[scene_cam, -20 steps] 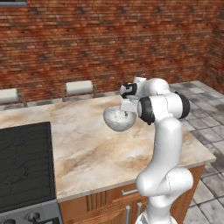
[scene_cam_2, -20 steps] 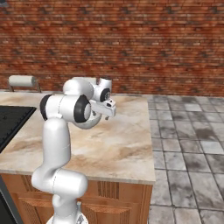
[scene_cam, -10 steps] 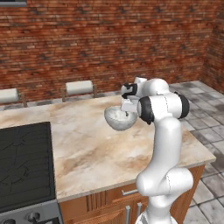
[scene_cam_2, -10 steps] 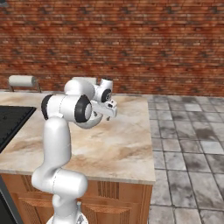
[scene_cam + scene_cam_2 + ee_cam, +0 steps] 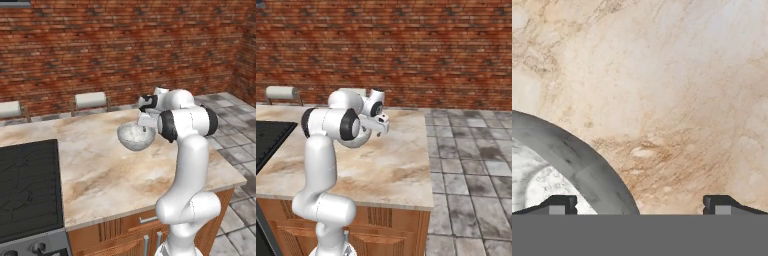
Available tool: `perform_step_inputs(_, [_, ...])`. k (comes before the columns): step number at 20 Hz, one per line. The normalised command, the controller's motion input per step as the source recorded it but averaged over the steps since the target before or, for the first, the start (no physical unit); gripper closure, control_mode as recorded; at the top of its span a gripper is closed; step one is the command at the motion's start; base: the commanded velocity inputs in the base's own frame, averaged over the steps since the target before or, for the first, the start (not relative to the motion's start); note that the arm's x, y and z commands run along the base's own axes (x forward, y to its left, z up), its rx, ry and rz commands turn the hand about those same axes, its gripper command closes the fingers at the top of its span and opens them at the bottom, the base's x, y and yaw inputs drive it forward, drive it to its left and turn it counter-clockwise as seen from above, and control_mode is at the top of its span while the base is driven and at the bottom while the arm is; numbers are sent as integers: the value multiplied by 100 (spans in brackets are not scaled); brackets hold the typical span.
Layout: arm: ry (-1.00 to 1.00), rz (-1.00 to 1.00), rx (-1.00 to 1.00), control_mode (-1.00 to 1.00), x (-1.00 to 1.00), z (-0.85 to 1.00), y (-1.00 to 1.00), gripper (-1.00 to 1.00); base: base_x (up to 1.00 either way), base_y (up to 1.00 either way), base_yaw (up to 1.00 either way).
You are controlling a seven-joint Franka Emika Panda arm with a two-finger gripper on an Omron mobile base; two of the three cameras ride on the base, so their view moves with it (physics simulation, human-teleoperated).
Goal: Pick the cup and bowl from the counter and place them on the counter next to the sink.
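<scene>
Seen whole from the left base: wide, shallow, mottled pale-grey glassy bowl [image 5: 135, 136], resting on the beige marbled stone table [image 5: 100, 170]. Partly hidden behind the arm from the right base. Hand camera: tool [image 5: 639, 205] spread wide, straddling the bowl's thick rim.

The bowl [image 5: 135, 137] is set on the counter [image 5: 95, 170] toward its far right part, just left of the arm's forearm. The stove top [image 5: 27, 187] is set into the counter's near left end — well apart from the bowl. Two chair backs [image 5: 90, 99] are placed behind the counter's far edge.
</scene>
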Motion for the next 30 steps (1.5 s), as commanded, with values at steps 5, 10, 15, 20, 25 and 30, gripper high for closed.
perform_step_inputs(5, [-23,0,4,-100,-10,-19,6,-100,0,0,0])
perform_step_inputs(10, [-25,0,2,-100,-3,-26,11,-100,0,0,0])
perform_step_inputs(15, [-9,0,0,-100,-4,-12,18,-100,0,0,0])
perform_step_inputs(20, [0,0,0,-100,0,0,5,-100,0,0,0])
perform_step_inputs(25, [1,0,0,-100,0,0,9,-100,0,0,0])
perform_step_inputs(30, [12,0,0,-100,0,0,24,100,0,0,0])
